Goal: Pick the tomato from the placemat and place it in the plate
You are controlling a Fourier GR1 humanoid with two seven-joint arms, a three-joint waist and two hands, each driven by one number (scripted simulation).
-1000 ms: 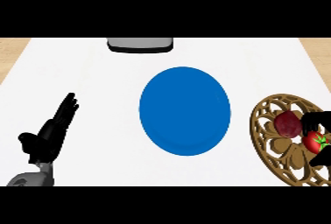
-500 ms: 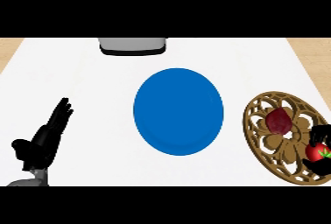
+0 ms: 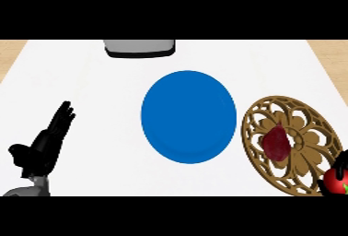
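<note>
The red tomato [image 3: 335, 182] with a green stem shows at the lower right edge, over the near rim of the brown openwork placemat [image 3: 309, 138]. My right hand [image 3: 339, 162] is mostly out of view; its black fingers curl round the tomato. A dark red object [image 3: 276, 143] lies at the placemat's middle. The blue plate [image 3: 188, 116] sits at the centre of the counter, left of the placemat, with nothing on it. My left hand [image 3: 42, 146] rests open at the lower left, fingers pointing up and away.
A grey box-like object [image 3: 140, 47] stands at the counter's far edge, behind the plate. The white counter [image 3: 88, 78] spreads wide between my left hand and the plate.
The tomato, with my right hand's fingers round it, has shifted from the placemat's right part toward the near right corner of the view. My left hand has barely moved.
</note>
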